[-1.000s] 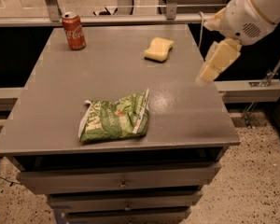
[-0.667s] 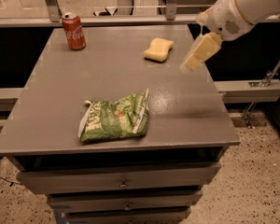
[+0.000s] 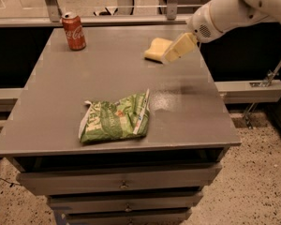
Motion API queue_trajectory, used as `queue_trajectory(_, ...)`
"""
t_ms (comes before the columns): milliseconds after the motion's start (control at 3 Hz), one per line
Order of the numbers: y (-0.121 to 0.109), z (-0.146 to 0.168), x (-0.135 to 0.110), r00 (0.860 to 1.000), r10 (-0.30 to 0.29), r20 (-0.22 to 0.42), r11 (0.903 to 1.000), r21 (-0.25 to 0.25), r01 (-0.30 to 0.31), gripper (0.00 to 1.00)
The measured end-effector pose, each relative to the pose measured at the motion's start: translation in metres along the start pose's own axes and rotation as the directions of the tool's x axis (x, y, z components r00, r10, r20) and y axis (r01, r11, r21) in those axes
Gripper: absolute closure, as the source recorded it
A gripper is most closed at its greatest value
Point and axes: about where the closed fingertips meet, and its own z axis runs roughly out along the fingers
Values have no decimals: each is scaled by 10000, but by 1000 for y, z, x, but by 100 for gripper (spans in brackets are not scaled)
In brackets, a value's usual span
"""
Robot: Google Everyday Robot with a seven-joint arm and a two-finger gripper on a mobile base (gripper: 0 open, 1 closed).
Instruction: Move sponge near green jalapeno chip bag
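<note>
Sponge point(image 3: 155, 49): pale yellow, lying flat on the far right part of the table point(image 3: 107, 74).
Sponge to gripper: the gripper point(image 3: 178, 49) is just at the sponge's right edge and overlaps it in this view. Whether the two touch cannot be told.
Gripper: pale yellow tip angled down and left from the white arm, low over the table.
Gripper state: wide or narrow, cannot tell.
Green jalapeno chip bag point(image 3: 114, 121): crumpled, flat, near the front edge, well apart from the sponge.
Red soda can point(image 3: 74, 30): upright at the far left corner.
</note>
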Motion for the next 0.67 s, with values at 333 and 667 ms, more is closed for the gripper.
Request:
queue_trajectory(333,-8,37,-4,9984,565,-63,9977,377,-562,0)
queue_trajectory(667,-13,67,-3,9956,903,-255,9947,513,-889,0)
